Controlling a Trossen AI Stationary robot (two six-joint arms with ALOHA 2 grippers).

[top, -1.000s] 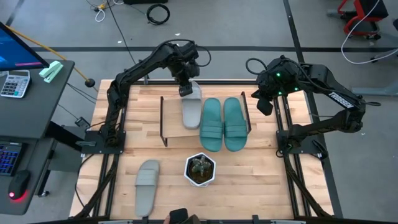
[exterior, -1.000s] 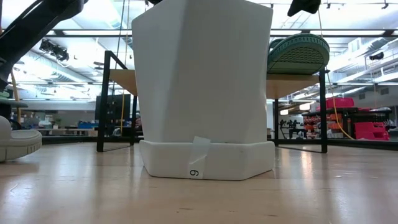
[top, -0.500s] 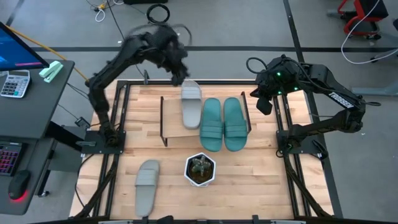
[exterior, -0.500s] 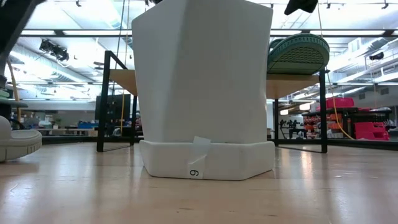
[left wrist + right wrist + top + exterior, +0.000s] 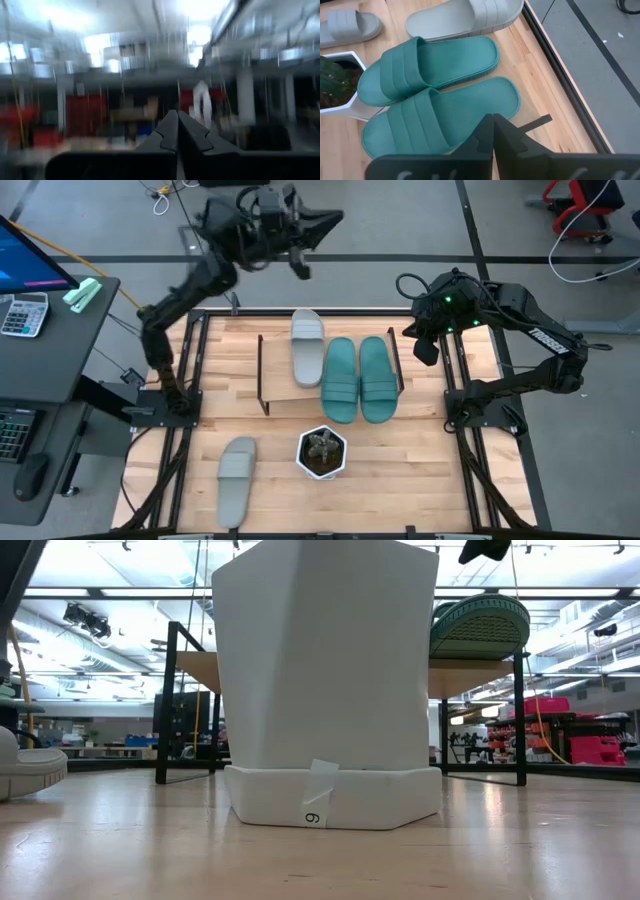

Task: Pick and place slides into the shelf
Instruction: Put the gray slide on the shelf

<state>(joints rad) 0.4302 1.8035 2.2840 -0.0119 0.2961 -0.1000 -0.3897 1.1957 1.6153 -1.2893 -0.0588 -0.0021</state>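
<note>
A light grey slide [image 5: 308, 348] and two teal slides [image 5: 340, 380] [image 5: 377, 378] lie side by side, soles down, across the shelf [image 5: 280, 375]. The other grey slide [image 5: 235, 478] lies on the table near its front left. My left gripper [image 5: 335, 218] is raised high beyond the table's far edge; in its wrist view the gripper [image 5: 177, 120] is shut and holds nothing. My right gripper [image 5: 425, 345] hangs at the shelf's right end, shut [image 5: 493, 120], beside the teal slides [image 5: 427, 67].
A white hexagonal pot with a plant [image 5: 321, 452] stands in front of the shelf and fills the low view [image 5: 325, 690]. The shelf's dark side frames [image 5: 262, 375] stand up from the table. A desk with a calculator [image 5: 25, 310] stands left of the table.
My left gripper has risen from the grey slide's far end on the shelf and swung past the table's far edge, tipping from pointing down to pointing above level. The grey slide stays lying on the shelf.
</note>
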